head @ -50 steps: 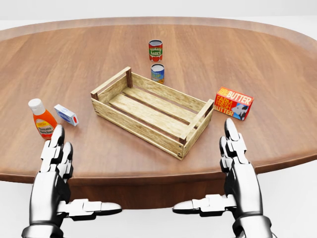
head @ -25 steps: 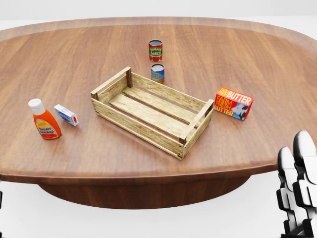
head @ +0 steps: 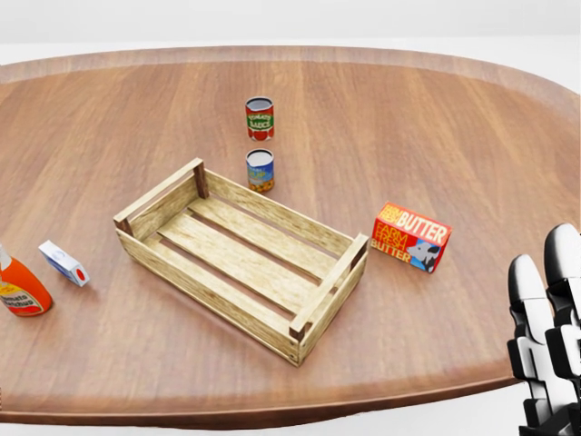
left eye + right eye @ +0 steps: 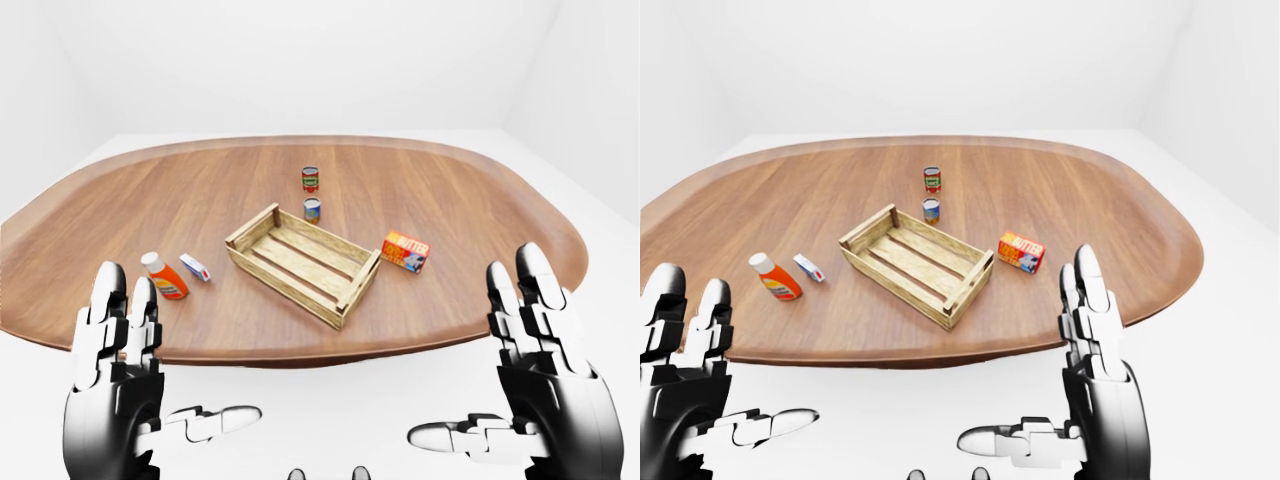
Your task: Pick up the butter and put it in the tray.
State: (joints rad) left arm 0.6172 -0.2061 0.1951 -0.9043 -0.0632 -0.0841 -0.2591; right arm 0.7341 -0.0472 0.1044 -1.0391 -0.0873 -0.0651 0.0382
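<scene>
The butter [image 3: 412, 237], a boxed block with a red, orange and white printed face, lies flat on the wooden table [image 3: 472, 118], just to the right of the tray [image 3: 243, 254] and apart from it, with bare tabletop between the two. The box's long axis runs from far-left to near-right in the head view, roughly parallel to the tray's long sides; the lettered face is turned up and toward the camera, and the lettering reads upright from the robot's side. The tray is an open slatted crate set at an angle on the table, its long axis running from far-left to near-right, and nothing lies inside it. Two cans [image 3: 260, 119] stand upright just beyond the tray's far long side, one behind the other. A sauce bottle [image 4: 165, 277] and a small white packet [image 4: 195, 267] sit well to the left of the tray. The right hand [image 4: 540, 345] is raised at the near table edge, below and to the right of the butter, fingers extended upward, thumb out to the side, and grips nothing. The left hand [image 4: 115, 350] is in the same spread, empty posture at the near-left edge, close to the bottle side. This placement likely reflects a ready stance: the right hand is the nearer one to the butter. A grasp across the box's short width appears the most practical approach.
</scene>
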